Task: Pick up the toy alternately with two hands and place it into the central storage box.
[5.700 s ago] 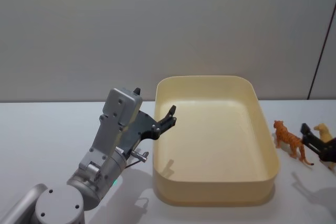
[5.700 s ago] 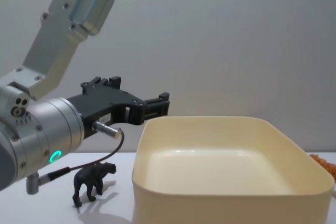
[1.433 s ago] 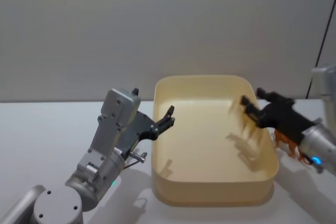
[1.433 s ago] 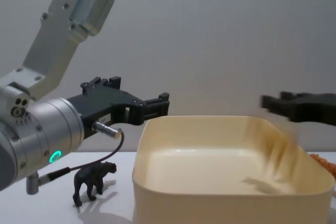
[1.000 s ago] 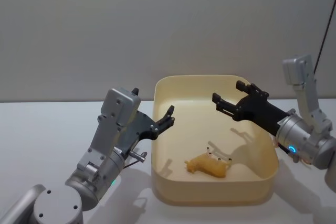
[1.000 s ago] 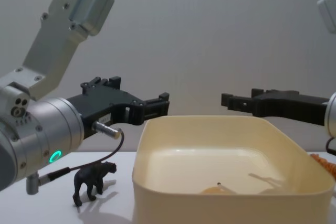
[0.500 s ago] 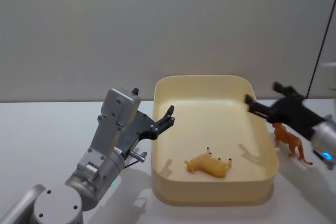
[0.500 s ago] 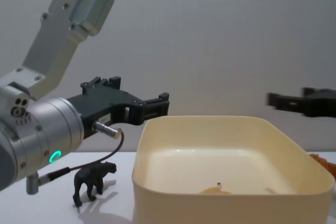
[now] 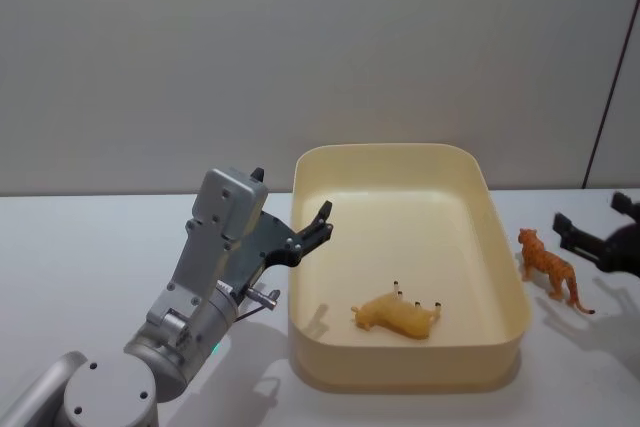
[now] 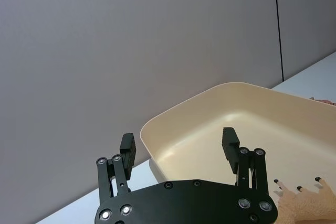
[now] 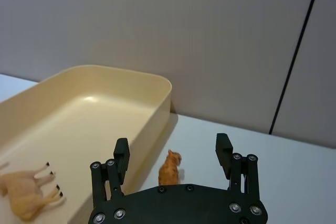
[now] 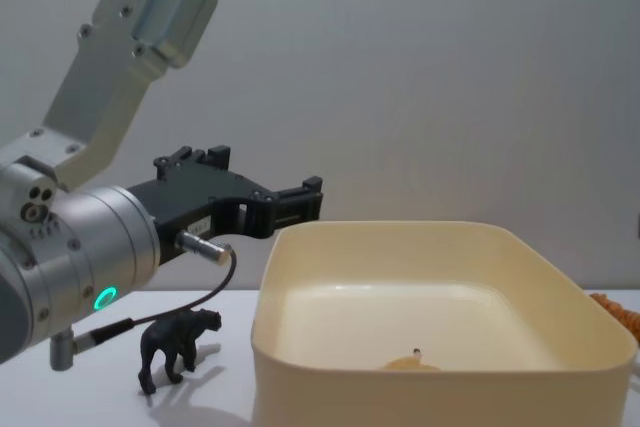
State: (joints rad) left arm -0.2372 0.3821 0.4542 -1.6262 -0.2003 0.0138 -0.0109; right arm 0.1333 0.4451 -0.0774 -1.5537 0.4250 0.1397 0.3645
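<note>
While the left pincer hovers with its fingers spread wide and nothing between them, its tips reach just over the left rim of the cream-yellow storage box, well above the box floor. The yellow toy lies on its side on that floor, lower than this pincer and off to its right, toward the near wall, its dark-tipped legs pointing at the far wall. In the left wrist view the same toy shows past the pincer's right finger, inside the box. Under the left pincer, outside the box's left wall, a black toy animal stands upright on the white surface, and a green ring light glows on the arm behind it. The right pincer is also wide open and empty, held outside the box's right wall. An orange tiger stands on the surface between that wall and this pincer, apart from both. In the right wrist view the tiger sits just ahead of the gap between the pincer's fingers.
</note>
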